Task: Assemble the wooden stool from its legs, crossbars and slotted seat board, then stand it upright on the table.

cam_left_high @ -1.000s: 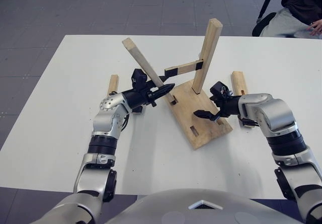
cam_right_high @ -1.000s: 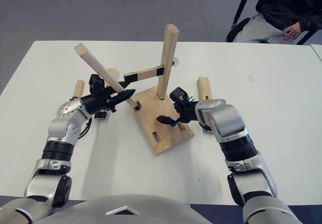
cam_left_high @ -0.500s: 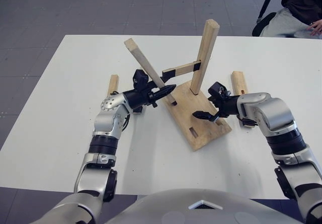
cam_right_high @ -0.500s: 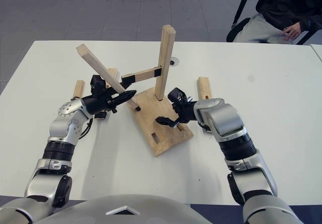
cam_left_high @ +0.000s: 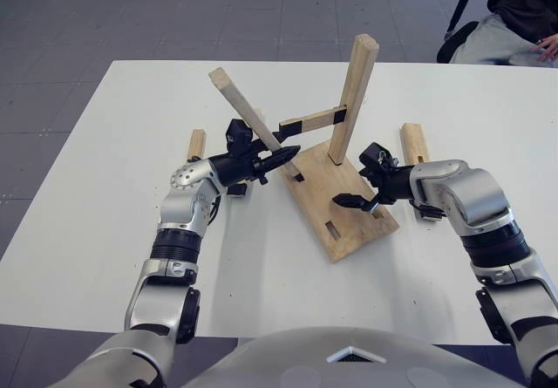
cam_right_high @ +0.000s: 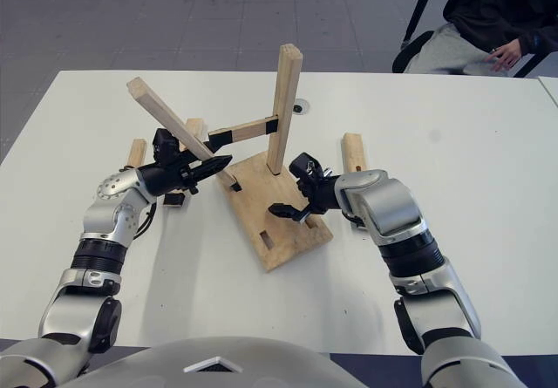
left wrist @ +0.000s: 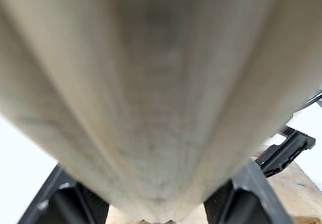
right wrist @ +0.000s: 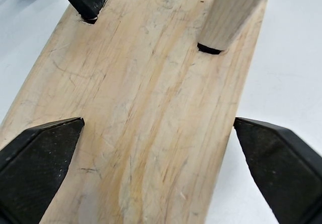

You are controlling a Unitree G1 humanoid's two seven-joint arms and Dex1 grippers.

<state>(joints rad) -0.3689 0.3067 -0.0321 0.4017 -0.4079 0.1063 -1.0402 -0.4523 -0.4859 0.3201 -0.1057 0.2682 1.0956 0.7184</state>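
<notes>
The left gripper (cam_left_high: 283,154), just left of the pale slotted wooden seat board (cam_left_high: 318,192), is clamped narrowly on the tilted light wooden leg (cam_left_high: 235,100), whose top leans away from the board. Farther left of the board, a short spare wooden piece (cam_left_high: 196,144) lies flat on the white table (cam_left_high: 105,187). A short wooden crossbar with black ends (cam_left_high: 316,120) juts toward the tilted leg from the upright wooden leg (cam_left_high: 353,91), which stands on the board's far end. At the board's right edge the right gripper (cam_left_high: 357,200) is spread wide across the board, gripping nothing. Just right of the board lies a second spare wooden piece (cam_left_high: 413,142). The step in hand appears to be seating the tilted leg in the board's left slot. To do it well, swing the leg upright until it is parallel with its partner, so that the crossbar stays square. Then press straight down while the right gripper pinches the board to stop it sliding. The left wrist view confirms that the leg is wedged between both fingers (left wrist: 241,199), while the head views show its lean. The right wrist view shows the upright leg's foot sunk in its slot. The tilted leg's foot seems to be at its slot's mouth, though a dark shape hides it.
</notes>
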